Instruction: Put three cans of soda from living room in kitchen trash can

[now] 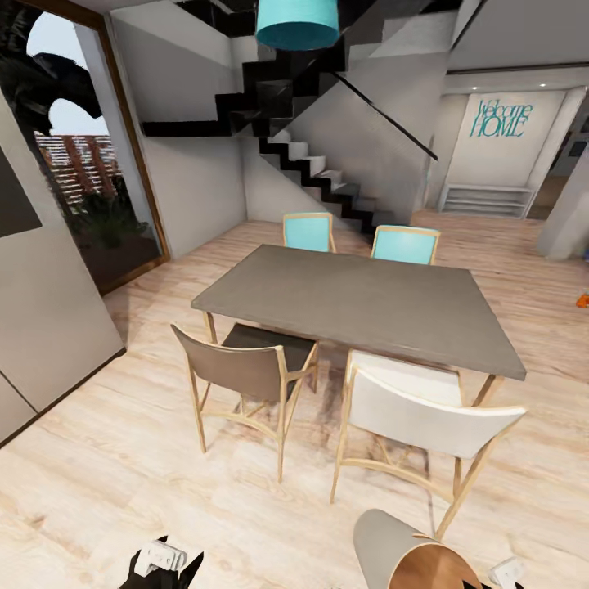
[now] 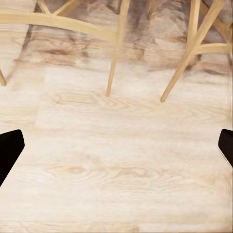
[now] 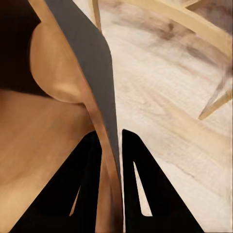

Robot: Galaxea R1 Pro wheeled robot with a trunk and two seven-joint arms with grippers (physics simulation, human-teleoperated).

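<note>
The trash can (image 1: 406,554), pale grey outside and orange-brown inside, hangs tilted at the bottom of the head view, off the floor. My right gripper (image 3: 112,145) is shut on its rim, and the thin grey wall (image 3: 90,63) is pinched between the two black fingers (image 3: 141,194). The orange-brown inside (image 3: 39,145) lies on one side of the fingers. My left gripper (image 2: 116,145) is open above bare wood floor, and its white wrist (image 1: 161,558) shows low in the head view. The soda cans are out of view.
A grey dining table (image 1: 368,307) stands straight ahead, with a brown chair (image 1: 245,368) and a white chair (image 1: 425,417) on my side and two teal chairs (image 1: 309,231) behind. Stairs (image 1: 319,168) rise beyond. A small orange object (image 1: 582,300) lies on the floor at far right.
</note>
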